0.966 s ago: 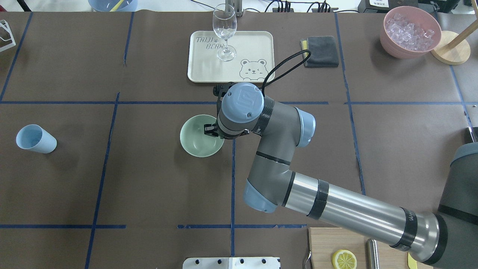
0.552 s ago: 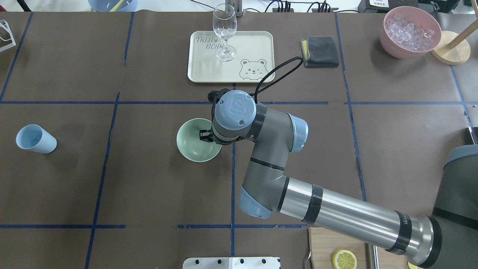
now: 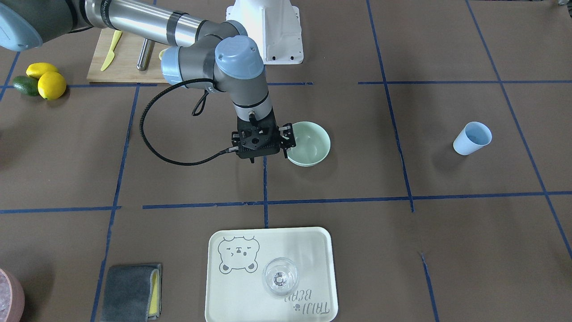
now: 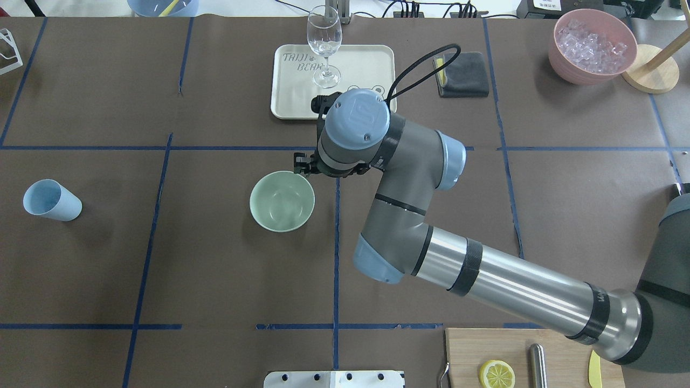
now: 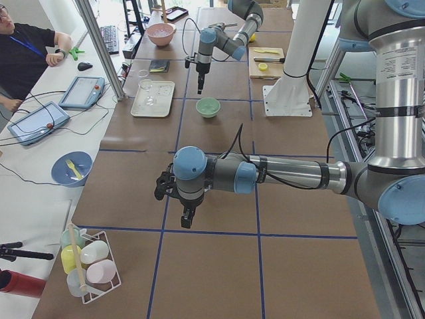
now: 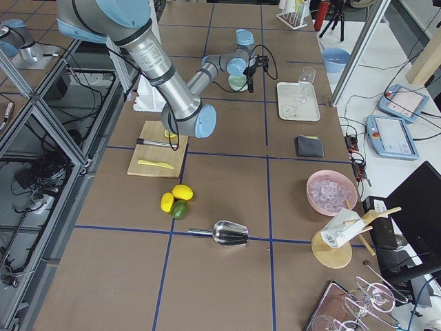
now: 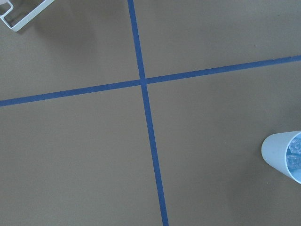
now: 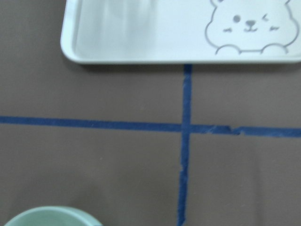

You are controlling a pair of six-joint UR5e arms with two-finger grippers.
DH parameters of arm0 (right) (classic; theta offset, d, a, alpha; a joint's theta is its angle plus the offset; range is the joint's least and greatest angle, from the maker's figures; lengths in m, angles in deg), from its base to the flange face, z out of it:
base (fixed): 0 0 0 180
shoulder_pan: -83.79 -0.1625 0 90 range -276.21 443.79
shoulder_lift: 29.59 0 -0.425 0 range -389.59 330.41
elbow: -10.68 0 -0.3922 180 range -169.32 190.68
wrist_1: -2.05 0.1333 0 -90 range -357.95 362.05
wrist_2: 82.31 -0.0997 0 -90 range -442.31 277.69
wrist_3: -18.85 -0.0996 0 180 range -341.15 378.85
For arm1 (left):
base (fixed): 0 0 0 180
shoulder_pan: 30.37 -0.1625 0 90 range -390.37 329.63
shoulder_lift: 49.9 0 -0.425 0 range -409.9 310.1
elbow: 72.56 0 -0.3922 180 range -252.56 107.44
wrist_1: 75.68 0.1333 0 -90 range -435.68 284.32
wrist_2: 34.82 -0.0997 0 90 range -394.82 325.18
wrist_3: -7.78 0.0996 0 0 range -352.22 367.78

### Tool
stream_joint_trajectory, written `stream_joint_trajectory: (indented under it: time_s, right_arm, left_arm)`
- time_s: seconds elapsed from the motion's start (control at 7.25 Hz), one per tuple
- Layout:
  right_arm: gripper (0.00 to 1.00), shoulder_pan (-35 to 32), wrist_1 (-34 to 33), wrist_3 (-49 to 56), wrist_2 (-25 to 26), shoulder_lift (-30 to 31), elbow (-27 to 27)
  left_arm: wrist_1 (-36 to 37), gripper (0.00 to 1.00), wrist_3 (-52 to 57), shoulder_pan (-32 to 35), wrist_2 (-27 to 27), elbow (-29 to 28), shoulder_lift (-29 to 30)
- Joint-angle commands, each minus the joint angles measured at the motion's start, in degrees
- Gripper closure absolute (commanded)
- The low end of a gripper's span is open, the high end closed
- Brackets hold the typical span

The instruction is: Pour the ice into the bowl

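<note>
Brown paper-covered counter (image 4: 161,258), gridded in blue tape. Far out on the robot's left side, the light blue cup (image 4: 51,200), standing alone, well apart from everything else; inside it, caught at the edge of the left wrist view, the ice (image 7: 296,155), a few small clear cubes against the cup's wall. Near the counter's middle, the bowl (image 4: 282,200), pale mint green, upright, just left of a tape line. Just beside its far rim, on the tray side, the right jaws, pointing straight down, clear of the counter in the left-end view; spread apart. Behind them the right arm (image 4: 409,178), reaching in from the robot's right; a tape crossing, the tray's edge and a sliver of the bowl's rim in the right wrist view. Toward the cup's end of the counter, the left arm (image 5: 279,173), low and level, with the left jaws pointing down above a tape line; seen from the side only, so no telling spread from pressed together. Beyond the bowl, the cream tray (image 4: 291,97) with a bear drawing, a wine glass (image 4: 324,37) standing on it; near the tray's right, a folded grey cloth (image 4: 466,73); at the far right corner, the pink container (image 4: 560,59) heaped with crushed-looking ice; at the near right edge, a wooden cutting board (image 4: 469,350) carrying a lemon slice (image 4: 496,374).
</note>
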Motion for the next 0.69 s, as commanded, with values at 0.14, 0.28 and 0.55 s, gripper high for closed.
stream_joint_trajectory:
  time_s: [0.14,0.28,0.55]
  right_arm:
    - [0.00,-15.6,-13.0,25.3,-13.0,8.8,-10.7]
    - [0.00,-22.9,-13.0,37.9,-18.3,13.1,-11.7]
    - [0.00,-34.5,-13.2,61.1,-21.5,22.0,-10.9]
  left_arm:
    - [-10.0,0.00,0.0,-0.1,-0.2,0.0,0.3]
    - [-13.0,0.00,0.1,-0.1,-0.2,-0.7,0.1]
    - [-19.8,0.00,-0.5,-0.1,-0.2,-0.6,0.3]
